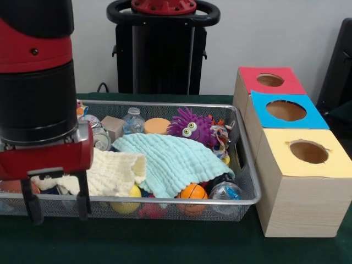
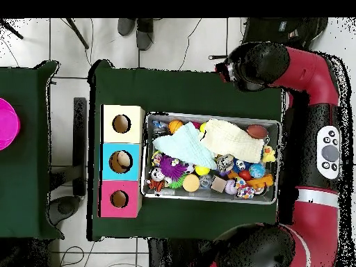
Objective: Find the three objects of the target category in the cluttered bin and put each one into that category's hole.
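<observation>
Green tabletop below, my gripper (image 1: 58,204) hangs at the bin's (image 1: 242,199) near long side, jaws spread and empty, beside the cloths (image 1: 165,159) that probably bury targets; boxes (image 1: 300,187) beyond the bin.

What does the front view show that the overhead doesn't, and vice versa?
Front only: the tool, fingers apart and empty, hanging at the bin's near long side, and a clear bottle by the far rim.

Overhead only: a pink disc on a side table, the arm's whole curve round the bin, and something lying in the blue box's hole.

Both: the wire bin, mint cloth, cream cloth, purple fuzzy toy, and three boxes topped red, blue, yellow.
</observation>
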